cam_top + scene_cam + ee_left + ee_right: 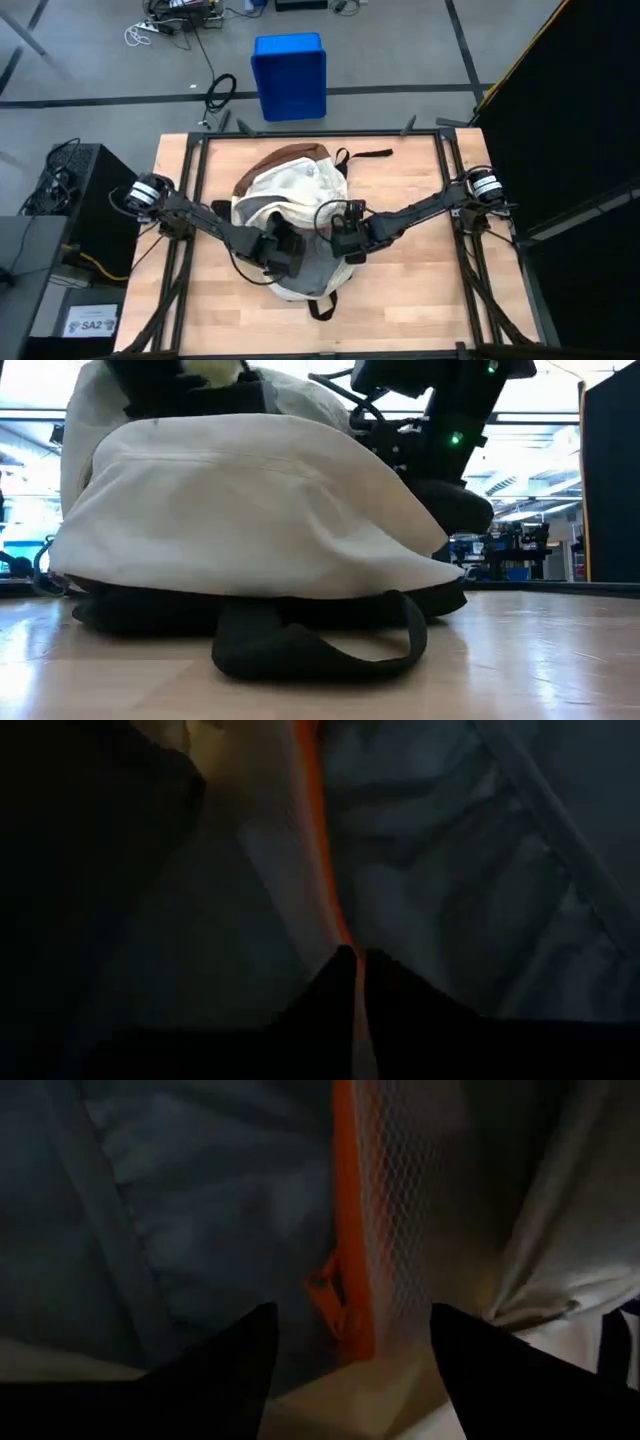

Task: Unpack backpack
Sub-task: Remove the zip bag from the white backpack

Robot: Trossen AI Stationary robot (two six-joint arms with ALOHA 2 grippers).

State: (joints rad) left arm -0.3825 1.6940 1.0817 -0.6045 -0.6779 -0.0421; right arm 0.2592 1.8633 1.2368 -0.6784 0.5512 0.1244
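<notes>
The left hand is deep in the backpack, pinched shut on the orange edge of a pouch. The right hand is open beside that pouch. The backpack lies mid-bench.

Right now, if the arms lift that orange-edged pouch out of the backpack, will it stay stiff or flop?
Probably floppy: the pouch looks like thin mesh bound by a narrow orange edge. The left end effector is shut on that edge, so the rest likely hangs and sways. It could snag, since the backpack fabric folds closely around it.
</notes>
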